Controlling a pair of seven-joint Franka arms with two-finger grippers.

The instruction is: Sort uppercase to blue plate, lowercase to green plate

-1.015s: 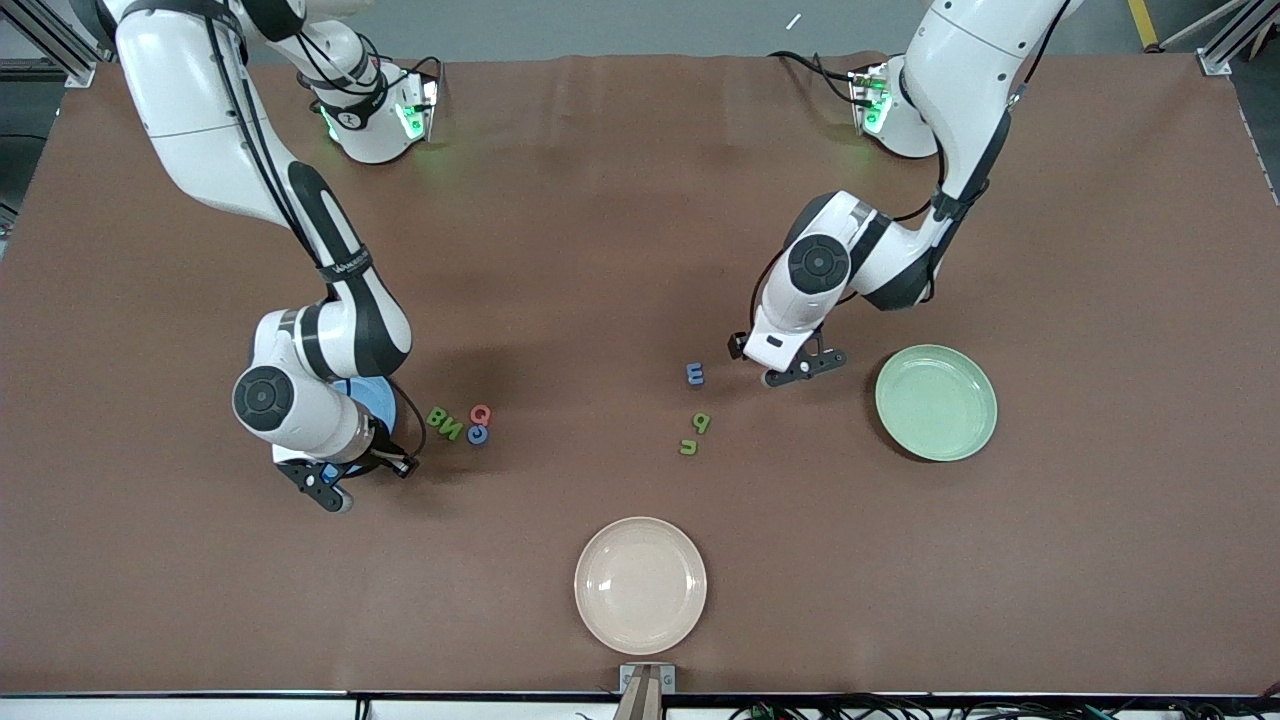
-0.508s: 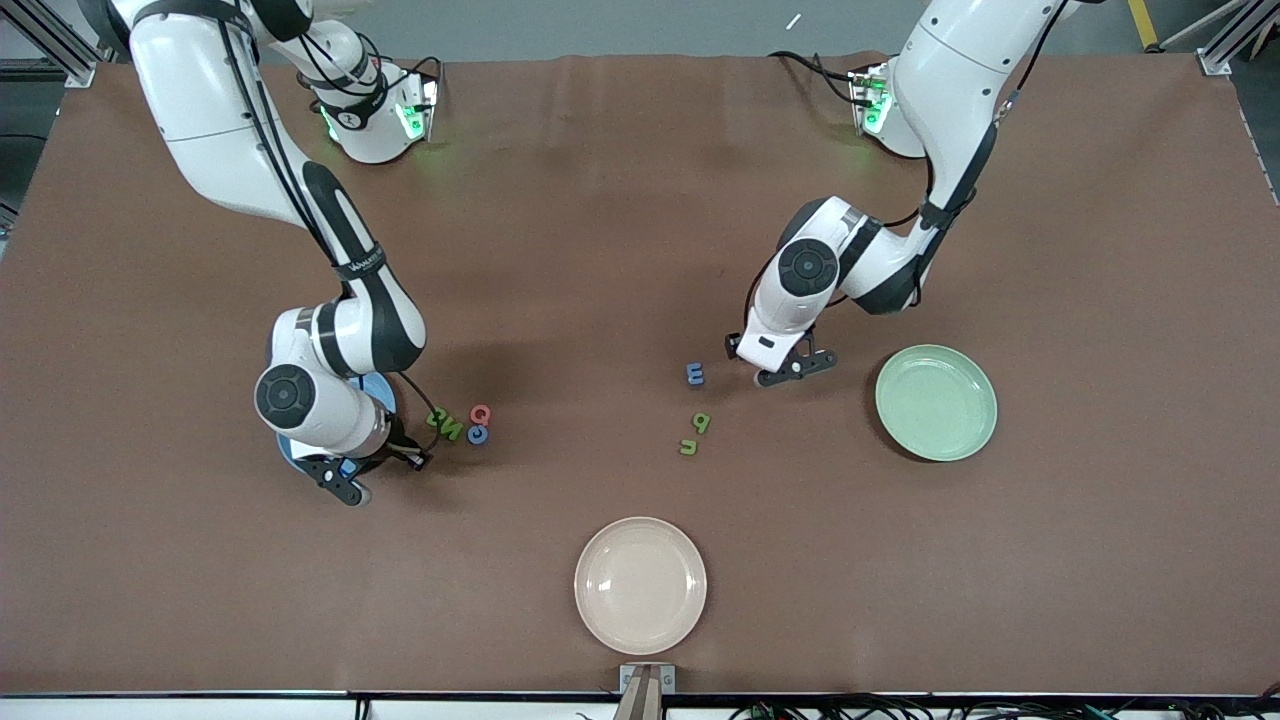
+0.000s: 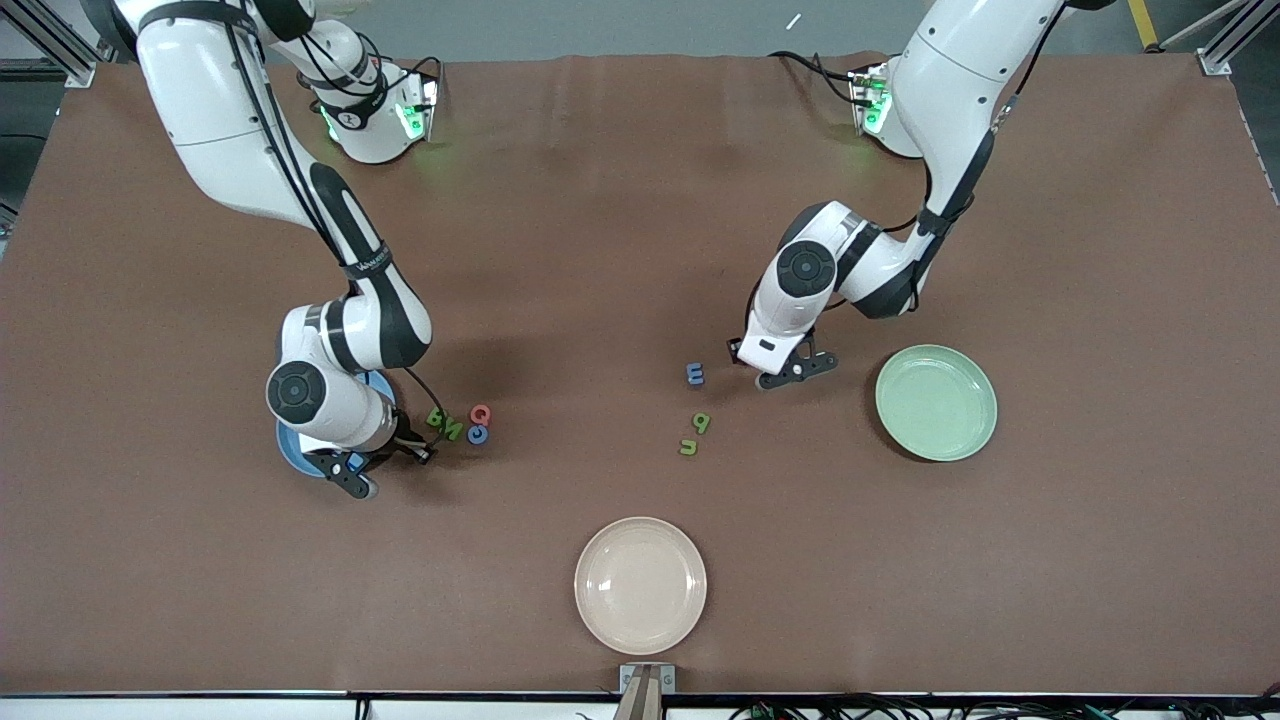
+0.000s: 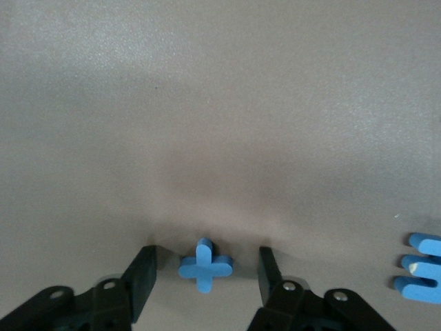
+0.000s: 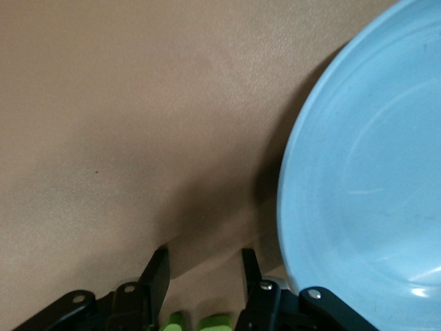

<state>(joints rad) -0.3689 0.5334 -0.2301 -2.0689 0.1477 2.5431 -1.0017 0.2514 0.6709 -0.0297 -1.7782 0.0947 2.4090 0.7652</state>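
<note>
Honestly the left claw stood open around the blue x, w/ right claw half open around a green letter — either tiny piece could've slipped out.

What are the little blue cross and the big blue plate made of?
The cross looks like soft foam: matte, thick, with flat cut edges. The blue plate looks like glazed ceramic or hard plastic: smooth and shiny, with light streaks on it. I can't tell which.

Foam letters on table: B, N, Q, C, m, q, u.
</note>
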